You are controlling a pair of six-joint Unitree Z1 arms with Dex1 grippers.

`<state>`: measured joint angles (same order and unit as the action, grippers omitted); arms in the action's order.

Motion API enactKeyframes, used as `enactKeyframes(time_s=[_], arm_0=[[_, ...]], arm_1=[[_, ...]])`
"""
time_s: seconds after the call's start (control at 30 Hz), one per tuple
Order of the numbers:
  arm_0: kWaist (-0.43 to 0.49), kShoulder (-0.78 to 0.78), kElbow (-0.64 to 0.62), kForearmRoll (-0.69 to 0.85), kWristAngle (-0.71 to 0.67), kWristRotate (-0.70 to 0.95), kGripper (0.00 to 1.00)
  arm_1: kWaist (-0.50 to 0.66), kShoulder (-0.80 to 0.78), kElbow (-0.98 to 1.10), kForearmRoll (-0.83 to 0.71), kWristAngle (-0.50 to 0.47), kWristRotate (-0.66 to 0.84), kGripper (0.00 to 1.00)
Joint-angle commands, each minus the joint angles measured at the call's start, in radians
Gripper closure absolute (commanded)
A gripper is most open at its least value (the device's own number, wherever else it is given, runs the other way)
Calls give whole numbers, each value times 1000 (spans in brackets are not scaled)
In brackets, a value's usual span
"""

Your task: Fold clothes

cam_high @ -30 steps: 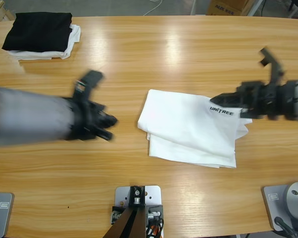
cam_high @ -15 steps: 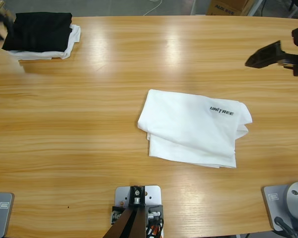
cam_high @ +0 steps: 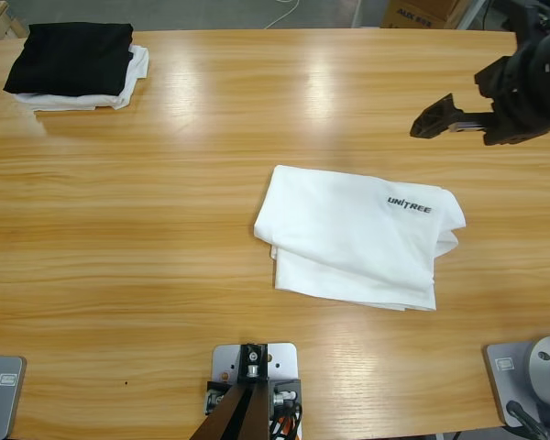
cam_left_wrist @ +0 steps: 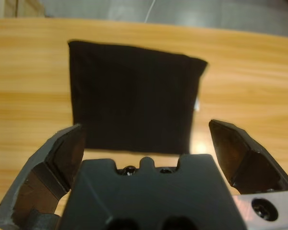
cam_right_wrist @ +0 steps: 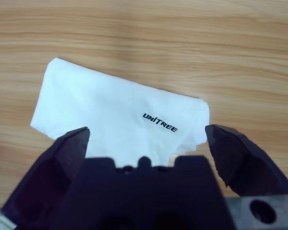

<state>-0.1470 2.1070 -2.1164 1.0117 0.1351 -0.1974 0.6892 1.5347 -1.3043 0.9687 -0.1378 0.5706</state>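
The clothes, a white T-shirt (cam_high: pixel 353 234) with black "UNITREE" lettering, lie folded into a rough rectangle right of the table's middle. In the right wrist view the T-shirt (cam_right_wrist: pixel 120 110) lies below my right gripper (cam_right_wrist: pixel 146 130), which is open and holds nothing. Seen from above, my right gripper (cam_high: pixel 433 121) hovers at the upper right, apart from the shirt and beyond its far edge. My left gripper (cam_left_wrist: pixel 145 129) is open and empty above the folded black garment (cam_left_wrist: pixel 132 98). The left arm does not show in the high view.
The folded black garment (cam_high: pixel 71 57) rests on a smaller white cloth (cam_high: pixel 133 73) at the table's far left corner. Bare wooden table (cam_high: pixel 165 229) stretches between that stack and the shirt. A cardboard box (cam_high: pixel 417 14) stands beyond the far edge.
The left arm has left the table's left middle and gone out of the high view. The right gripper has drawn back from the shirt's lettered corner to the upper right. The shirt has not moved.
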Motion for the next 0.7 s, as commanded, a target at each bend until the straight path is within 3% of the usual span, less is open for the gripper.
enactKeyframes(time_s=[0.03, 0.6, 0.7], arm_0=[[82, 300, -270, 176, -146, 166, 4], [97, 543, -326, 235, -192, 165, 3], [101, 570, -347, 246, -190, 240, 55]], arm_1=[[-45, 92, 30, -63, 31, -12, 0], [-117, 147, 148, -212, 87, -12, 0], [-119, 154, 131, -214, 95, -12, 0]])
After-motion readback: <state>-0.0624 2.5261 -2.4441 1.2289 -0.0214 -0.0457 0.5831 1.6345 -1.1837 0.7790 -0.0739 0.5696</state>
